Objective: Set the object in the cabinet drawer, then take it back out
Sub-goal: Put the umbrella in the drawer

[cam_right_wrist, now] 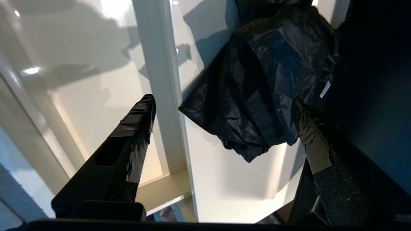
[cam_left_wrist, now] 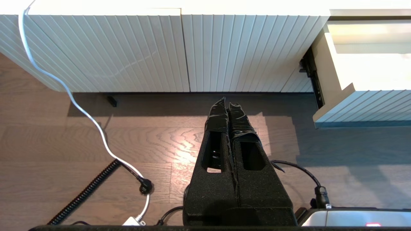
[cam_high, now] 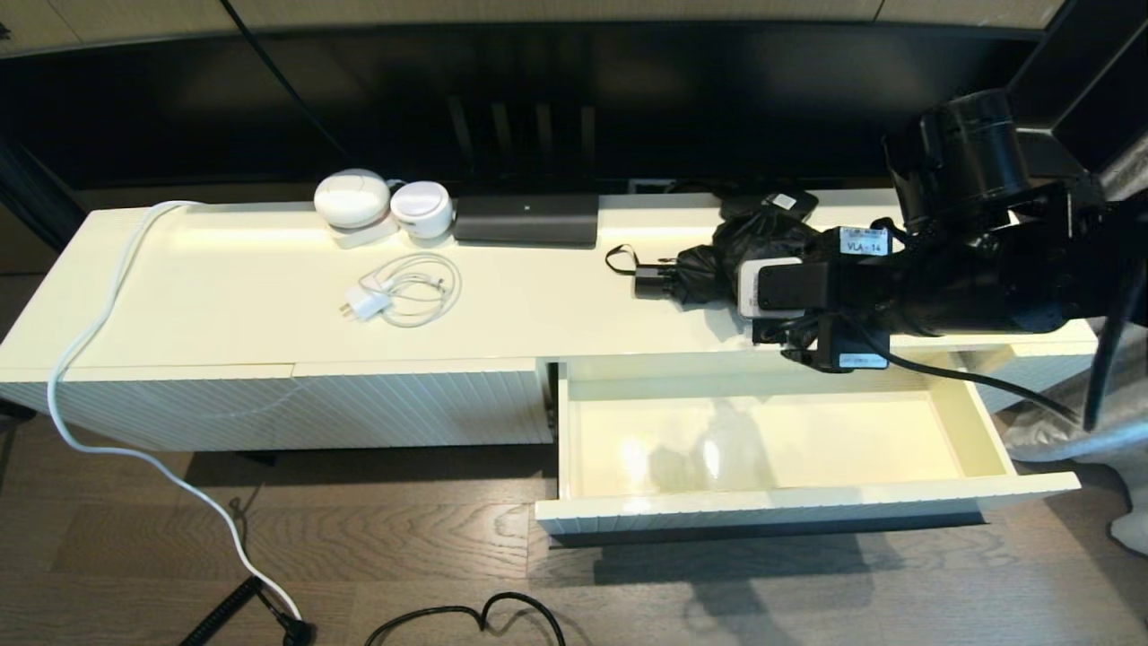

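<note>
The black glossy-fabric folding umbrella lies on the cream table between the right hand's spread fingers — ungripped; left hand closed, empty, over the floor.

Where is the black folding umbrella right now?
The black folding umbrella lies on the cream cabinet top, right side of the head view, behind the open drawer, with the open right gripper over it.
</note>
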Robot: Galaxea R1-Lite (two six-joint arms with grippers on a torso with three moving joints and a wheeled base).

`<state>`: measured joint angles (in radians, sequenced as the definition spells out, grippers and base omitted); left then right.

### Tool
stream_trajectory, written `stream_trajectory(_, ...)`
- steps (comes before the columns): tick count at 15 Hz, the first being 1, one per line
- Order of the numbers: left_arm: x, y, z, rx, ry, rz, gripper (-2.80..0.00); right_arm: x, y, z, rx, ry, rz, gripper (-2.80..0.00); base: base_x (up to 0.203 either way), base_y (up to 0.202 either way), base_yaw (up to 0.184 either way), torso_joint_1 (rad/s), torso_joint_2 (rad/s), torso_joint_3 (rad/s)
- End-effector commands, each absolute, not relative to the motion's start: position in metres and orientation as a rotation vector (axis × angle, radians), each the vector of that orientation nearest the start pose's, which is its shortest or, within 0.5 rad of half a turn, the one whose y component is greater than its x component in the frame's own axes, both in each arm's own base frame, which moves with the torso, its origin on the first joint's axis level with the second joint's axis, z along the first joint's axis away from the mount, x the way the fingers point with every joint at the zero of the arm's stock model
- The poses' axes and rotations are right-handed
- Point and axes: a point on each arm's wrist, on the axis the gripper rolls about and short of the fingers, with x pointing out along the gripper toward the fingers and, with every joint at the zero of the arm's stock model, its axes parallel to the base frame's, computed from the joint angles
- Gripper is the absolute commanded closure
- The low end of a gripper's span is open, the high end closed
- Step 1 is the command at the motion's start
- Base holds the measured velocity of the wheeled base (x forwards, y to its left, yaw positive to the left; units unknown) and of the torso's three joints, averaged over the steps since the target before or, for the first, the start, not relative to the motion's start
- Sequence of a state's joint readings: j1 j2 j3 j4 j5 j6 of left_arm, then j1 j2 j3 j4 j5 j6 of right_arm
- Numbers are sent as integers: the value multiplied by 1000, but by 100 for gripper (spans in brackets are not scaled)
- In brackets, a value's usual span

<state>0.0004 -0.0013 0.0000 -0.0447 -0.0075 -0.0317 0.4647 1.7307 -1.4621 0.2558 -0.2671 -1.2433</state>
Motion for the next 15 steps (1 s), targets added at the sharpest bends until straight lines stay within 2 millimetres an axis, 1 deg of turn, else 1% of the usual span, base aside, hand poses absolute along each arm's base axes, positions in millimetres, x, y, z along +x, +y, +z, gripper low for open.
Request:
stream_trajectory(1, -23, 0, 80, -32, -46, -7, 0, 312, 137, 260, -1429, 355, 478, -280, 0, 0, 0, 0, 0, 0)
stream_trajectory(4, -23, 0, 80, -32, -46, -7, 0, 331, 128, 260, -1470, 359, 456, -280, 0, 0, 0, 0, 0, 0)
stream_trajectory(5, -23, 0, 80, -32, -44, -8, 0, 335, 128, 261, -1472, 358, 452, -280, 0, 0, 0, 0, 0, 0)
stream_trajectory(8, -23, 0, 80, -32, -46, -8, 0, 354, 133, 263, -1497, 332, 439, -280, 0, 0, 0, 0, 0, 0)
stream_trajectory(10, -23, 0, 80, -32, -44, -7, 0, 365, 138, 260, -1501, 325, 437, -280, 0, 0, 0, 0, 0, 0)
stream_trajectory(14, -23, 0, 80, -32, -45, -7, 0, 373, 141, 256, -1502, 322, 439, -280, 0, 0, 0, 0, 0, 0)
stream_trajectory(15, -23, 0, 80, -32, -46, -8, 0, 379, 144, 252, -1503, 326, 441, -280, 0, 0, 0, 0, 0, 0)
